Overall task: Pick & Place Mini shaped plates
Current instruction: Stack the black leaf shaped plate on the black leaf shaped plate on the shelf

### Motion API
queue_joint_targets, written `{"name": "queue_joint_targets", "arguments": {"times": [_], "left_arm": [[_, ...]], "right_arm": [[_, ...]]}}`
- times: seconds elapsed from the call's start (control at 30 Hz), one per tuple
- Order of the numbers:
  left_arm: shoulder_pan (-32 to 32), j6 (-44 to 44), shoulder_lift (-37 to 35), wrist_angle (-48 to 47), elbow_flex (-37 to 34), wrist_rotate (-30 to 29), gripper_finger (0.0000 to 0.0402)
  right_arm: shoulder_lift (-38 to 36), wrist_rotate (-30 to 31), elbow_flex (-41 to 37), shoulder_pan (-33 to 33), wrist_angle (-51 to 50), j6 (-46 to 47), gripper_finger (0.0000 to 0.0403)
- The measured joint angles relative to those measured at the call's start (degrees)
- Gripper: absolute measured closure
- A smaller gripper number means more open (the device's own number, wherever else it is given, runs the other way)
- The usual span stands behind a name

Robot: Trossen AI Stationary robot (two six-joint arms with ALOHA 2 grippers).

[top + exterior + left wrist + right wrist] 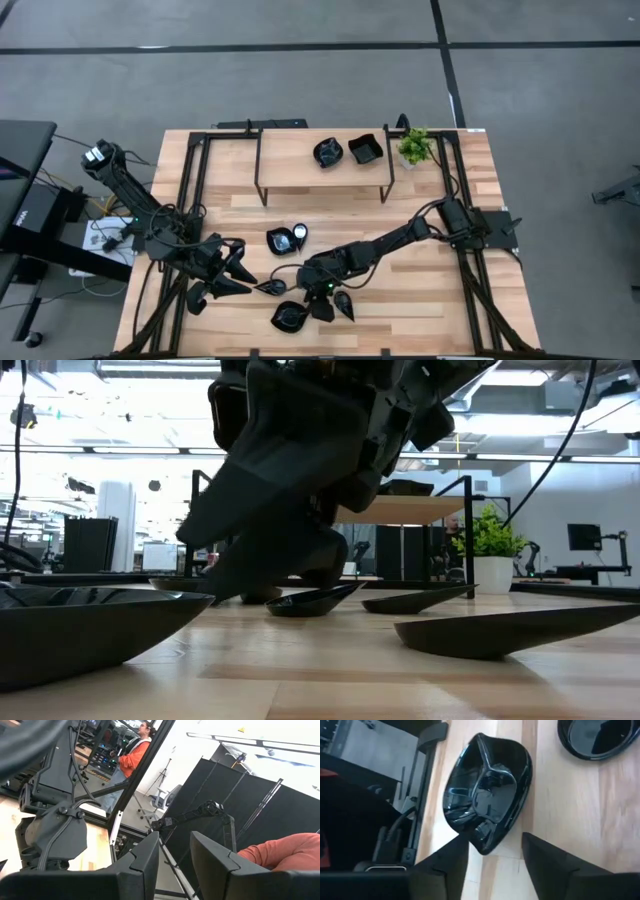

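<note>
We see the right gripper (pixel 300 297) low over the front of the desk (pixel 420 310), its fingers (pixel 547 865) apart on either side of the narrow end of a glossy black leaf-shaped plate (pixel 487 790) that lies flat on the wood, and we cannot tell whether they touch it. Other black plates lie close by, one pointed plate (pixel 283 240) just behind the gripper, and two more plates (pixel 345 151) sit on the raised shelf (pixel 290 165) at the back beside a small potted plant (pixel 414 147). The left gripper (pixel 235 275) waits over the front left of the desk with its fingers (pixel 145 857) apart and nothing between them.
</note>
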Motion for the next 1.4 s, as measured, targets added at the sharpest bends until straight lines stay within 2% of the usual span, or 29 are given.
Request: {"name": "queue_joint_targets", "arguments": {"times": [0.13, 0.27, 0.67, 0.97, 1.4], "left_arm": [[0.02, 0.0, 0.0, 0.0, 0.0, 0.0, 0.0289], [0.0, 0.0, 0.0, 0.0, 0.0, 0.0, 0.0289], [0.02, 0.0, -0.02, 0.0, 0.0, 0.0, 0.0289], [0.04, 0.0, -0.02, 0.15, 0.0, 0.0, 0.0289], [0.04, 0.0, -0.04, 0.15, 0.0, 0.0, 0.0289]], "right_arm": [[0.0, 0.45, 0.0, -0.07, -0.01, 0.3, 0.0191], [0.0, 1.13, -0.75, -0.54, 0.6, 0.35, 0.018], [0.0, 3.23, -2.43, -1.12, 2.76, 0.3, 0.0183], [3.1, 2.66, -2.08, -0.96, 7.14, 2.4, 0.0184], [2.8, 3.86, -2.14, -0.08, 7.14, 3.45, 0.0184]]}}
